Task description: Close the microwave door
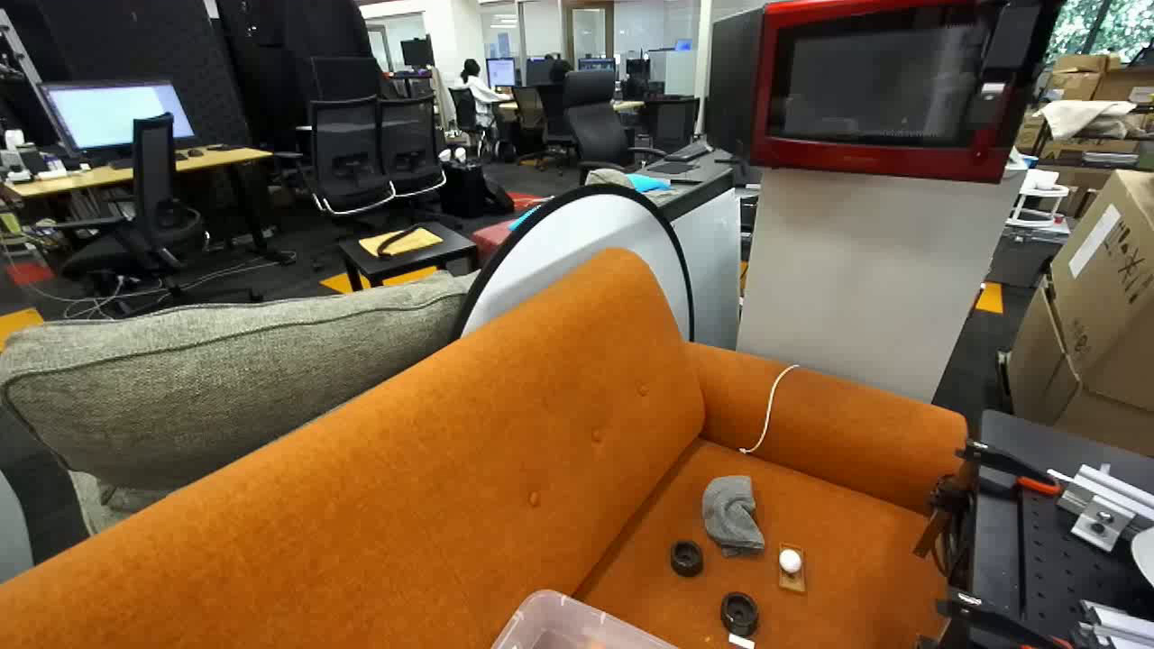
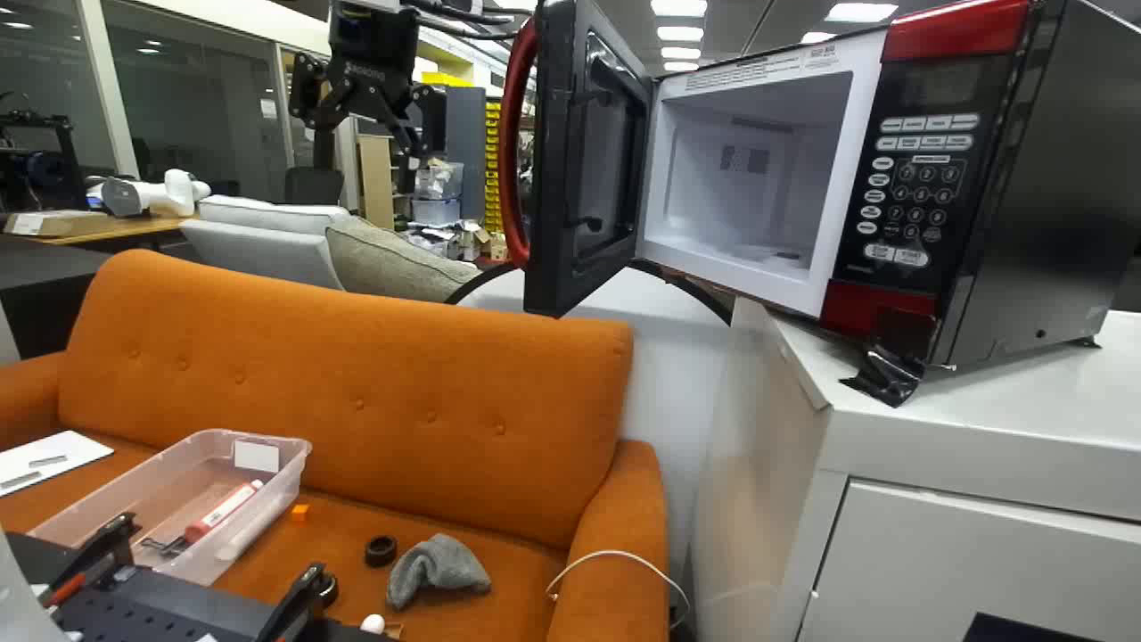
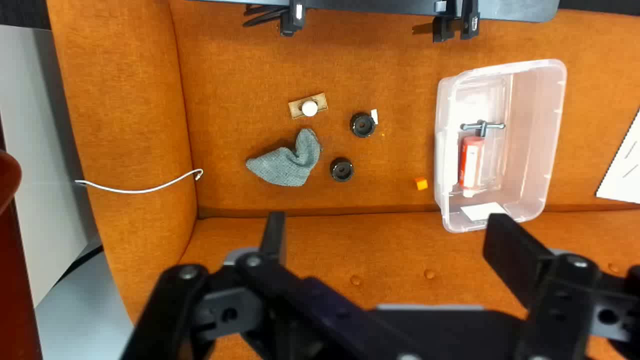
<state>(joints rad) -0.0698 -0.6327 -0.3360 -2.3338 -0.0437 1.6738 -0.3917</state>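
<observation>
- Hanging above the orange sofa (image 3: 235,90), the fingers (image 2: 433,118) stand spread wide apart; faint lettering on the black housing (image 2: 367,78) above them is too small to read.
- Beside them, across a visible gap in an exterior view, curves the red handle (image 2: 515,152) of the microwave door (image 2: 595,169).
- The door is swung far out, its free edge jutting past the white cabinet (image 2: 1007,553).
- Between door and microwave (image 2: 891,160) lies a broad wedge of room, the white cavity (image 2: 749,169) exposed.
- On the keypad (image 2: 923,192), round keys carry digits; wording on the oval keys and the label strip (image 2: 758,69) is too small to read.
- The microwave rests on the cabinet's top surface (image 2: 1007,401), its near corner close to the edge, beside a crumpled black strip (image 2: 887,379).
- Farther out, a cardboard box (image 1: 1104,306) bears dark printed marks and a white label (image 1: 1094,241).
</observation>
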